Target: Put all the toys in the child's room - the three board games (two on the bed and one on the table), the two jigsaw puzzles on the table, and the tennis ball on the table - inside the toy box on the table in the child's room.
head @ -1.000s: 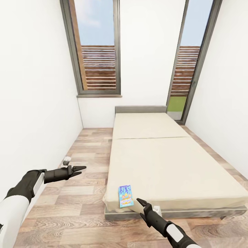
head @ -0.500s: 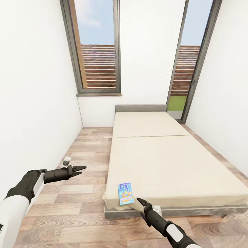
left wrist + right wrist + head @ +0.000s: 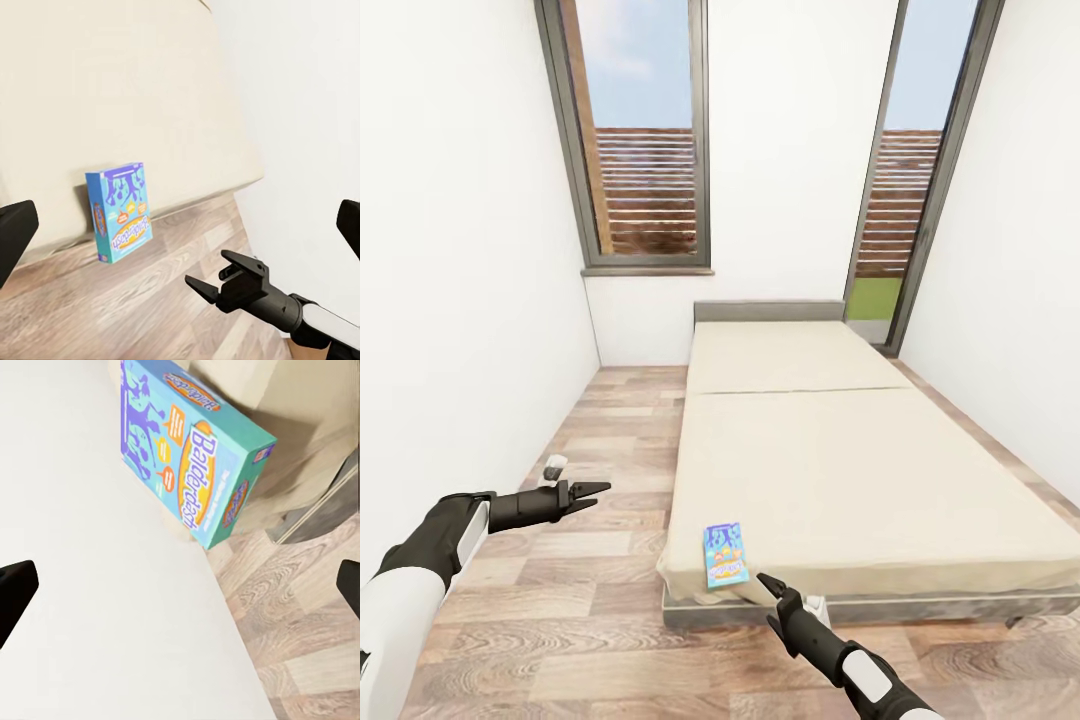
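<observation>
The whole view slides a little, so I think my body is leaning or sinking down toward the big cream bed (image 3: pixel 860 470); the things stay put. The flat blue board game (image 3: pixel 724 555) lies at the bed's near corner, just beside my right gripper (image 3: pixel 770 585). Both my right and left gripper (image 3: pixel 595 490) fingers are spread wide and hold nothing. I must still pick it up.

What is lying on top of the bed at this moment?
One blue board game lies on the bed at its near corner, partly over the edge. The rest of the mattress looks bare. Anything under the game is hidden.
</observation>
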Tool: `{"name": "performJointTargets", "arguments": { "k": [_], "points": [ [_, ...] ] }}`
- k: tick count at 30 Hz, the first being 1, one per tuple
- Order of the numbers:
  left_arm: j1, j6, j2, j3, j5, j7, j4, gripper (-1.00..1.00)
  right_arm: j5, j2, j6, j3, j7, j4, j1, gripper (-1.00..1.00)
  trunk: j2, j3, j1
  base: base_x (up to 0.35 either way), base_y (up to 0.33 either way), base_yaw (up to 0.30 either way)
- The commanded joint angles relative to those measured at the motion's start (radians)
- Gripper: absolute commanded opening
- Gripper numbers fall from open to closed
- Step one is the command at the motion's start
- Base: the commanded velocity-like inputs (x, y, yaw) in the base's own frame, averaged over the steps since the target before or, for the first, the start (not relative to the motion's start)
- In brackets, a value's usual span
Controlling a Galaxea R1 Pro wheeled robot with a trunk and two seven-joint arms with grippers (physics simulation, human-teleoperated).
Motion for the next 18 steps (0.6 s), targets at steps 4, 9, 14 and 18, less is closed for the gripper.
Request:
{"name": "performJointTargets", "arguments": {
  "k": [4,9,14,18],
  "points": [
    [-0.001,0.01,-0.001,0.001,0.0,-0.003,0.0,1.0,-0.006,0.0,0.009,-0.003,-0.001,-0.001,0.0,1.0,-0.029,-0.014,0.015,0.0,0.0,0.0],
    [-0.001,0.01,-0.002,0.001,0.0,-0.003,0.0,1.0,-0.006,0.0,0.01,-0.003,-0.001,-0.001,0.0,1.0,-0.064,-0.029,0.035,0.0,0.0,0.0],
    [-0.001,0.01,-0.002,0.001,0.0,-0.003,0.0,1.0,-0.006,0.0,0.01,-0.004,-0.001,-0.001,0.0,1.0,-0.099,-0.045,0.054,0.0,0.0,0.0],
    [-0.001,0.01,-0.002,0.001,0.0,-0.003,0.0,1.0,-0.006,0.0,0.01,-0.004,-0.001,-0.001,0.0,1.0,-0.127,-0.057,0.069,0.0,0.0,0.0]
  ]
}}
